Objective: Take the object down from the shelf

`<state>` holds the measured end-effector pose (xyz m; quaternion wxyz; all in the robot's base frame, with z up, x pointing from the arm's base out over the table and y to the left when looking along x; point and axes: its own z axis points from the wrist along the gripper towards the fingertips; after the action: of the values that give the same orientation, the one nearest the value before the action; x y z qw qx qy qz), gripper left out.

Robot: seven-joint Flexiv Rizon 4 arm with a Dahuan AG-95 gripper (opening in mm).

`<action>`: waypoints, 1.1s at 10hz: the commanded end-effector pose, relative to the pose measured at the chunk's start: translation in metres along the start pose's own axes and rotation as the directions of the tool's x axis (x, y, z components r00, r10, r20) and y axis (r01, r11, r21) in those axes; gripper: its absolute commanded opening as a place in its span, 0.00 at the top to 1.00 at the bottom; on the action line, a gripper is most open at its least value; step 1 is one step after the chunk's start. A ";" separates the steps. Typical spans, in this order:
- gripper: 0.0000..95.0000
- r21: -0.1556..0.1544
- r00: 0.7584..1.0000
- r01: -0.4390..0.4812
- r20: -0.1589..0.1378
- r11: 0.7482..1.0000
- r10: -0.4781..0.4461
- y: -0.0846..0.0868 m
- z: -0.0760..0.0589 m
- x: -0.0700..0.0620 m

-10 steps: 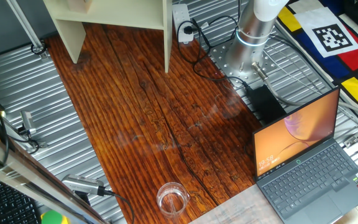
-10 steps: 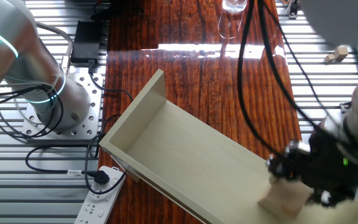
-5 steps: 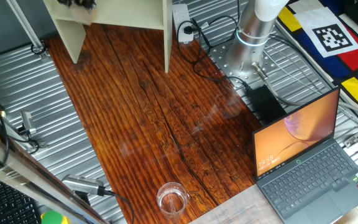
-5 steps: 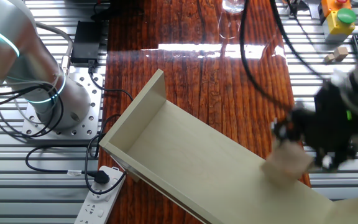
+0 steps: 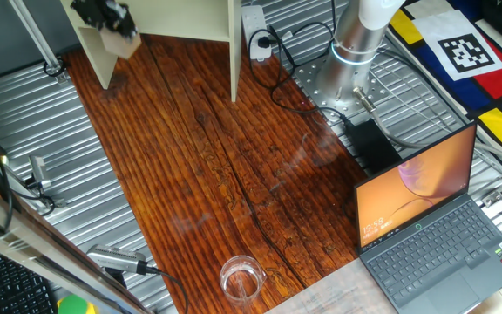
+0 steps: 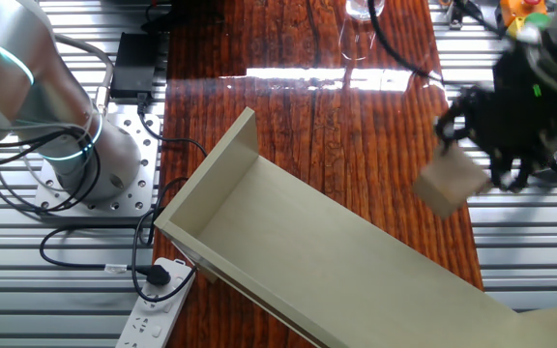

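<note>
in one fixed view, the gripper (image 5: 103, 13) shows as a dark blur at the top left, over the far left corner of the wooden table (image 5: 207, 174). the cube (image 5: 124, 43) hangs under it, blurred, in front of the shelf (image 5: 159, 22) and clear of the shelf's board, just beside the left leg panel. the cube is off the tabletop. the jaws sit closed on the cube's top, though blur hides the exact contact. a glass (image 5: 241, 279) stands at the near edge of the table, well apart from the cube. a laptop (image 5: 430, 218) sits open by the near right corner, and the arm base (image 5: 356, 44) stands off the right edge beside a power strip (image 5: 257, 30).

in the other fixed view, the shelf (image 6: 307, 251) fills the lower middle, seen from above, its top board bare. the gripper (image 6: 496, 121) is at the right, beyond the shelf's board and over the right edge of the table (image 6: 356, 126). the cube (image 6: 450, 182) is tilted in its grasp, held from above with the fingers pinched on it, and it touches neither shelf nor tabletop. the glass (image 6: 364, 8) is cut off at the top edge. the arm base (image 6: 75, 155) is at the left, with the power strip (image 6: 158, 300) below it.
</note>
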<state>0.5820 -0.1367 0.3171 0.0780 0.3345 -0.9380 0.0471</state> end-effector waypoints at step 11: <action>1.00 -0.014 0.989 -0.042 0.142 0.999 0.044 0.014 0.049 -0.034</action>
<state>0.5913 -0.1120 0.2618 0.0092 0.3131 -0.9495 0.0184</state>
